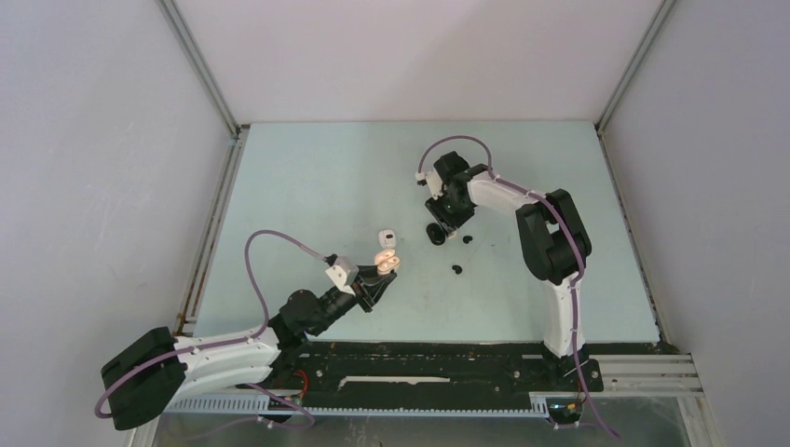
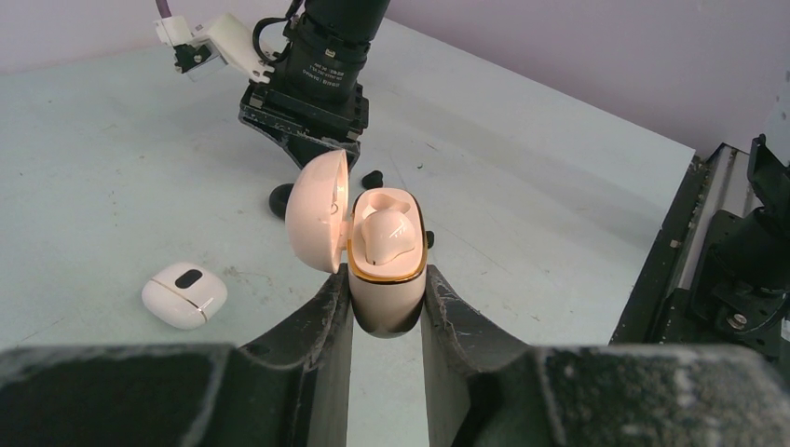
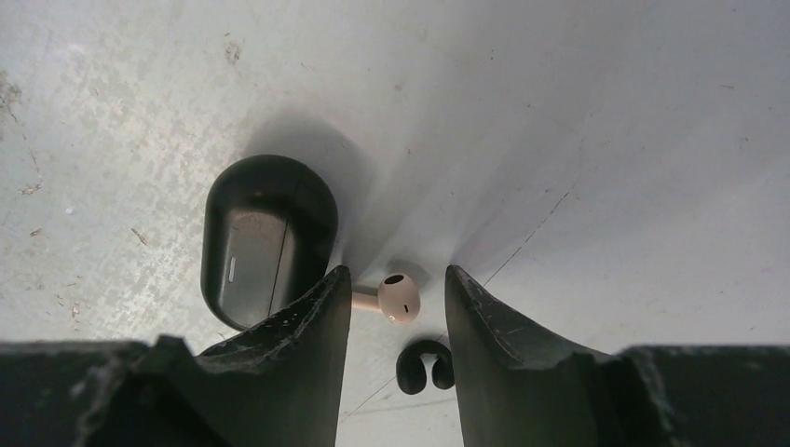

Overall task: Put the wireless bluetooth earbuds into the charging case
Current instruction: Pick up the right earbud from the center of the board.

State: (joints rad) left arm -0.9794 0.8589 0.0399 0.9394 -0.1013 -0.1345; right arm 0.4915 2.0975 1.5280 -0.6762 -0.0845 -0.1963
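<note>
Now the left hand (image 1: 384, 270) clamps the open pink case (image 2: 387, 303); the right hand (image 3: 395, 277) hangs parted over a bud (image 3: 399, 298) beside the black case (image 3: 265, 237). It looks light and slick: pinch its rounded head.

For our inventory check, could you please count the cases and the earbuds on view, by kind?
Cases: 3: pink case, white case, black case
Earbuds: 4: seated bud, pale loose bud, black bud, second black bud
Total: 7

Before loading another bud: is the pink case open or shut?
Open: the pink case, clamped in the left gripper, has its lid swung back, one bud seated inside.
</note>
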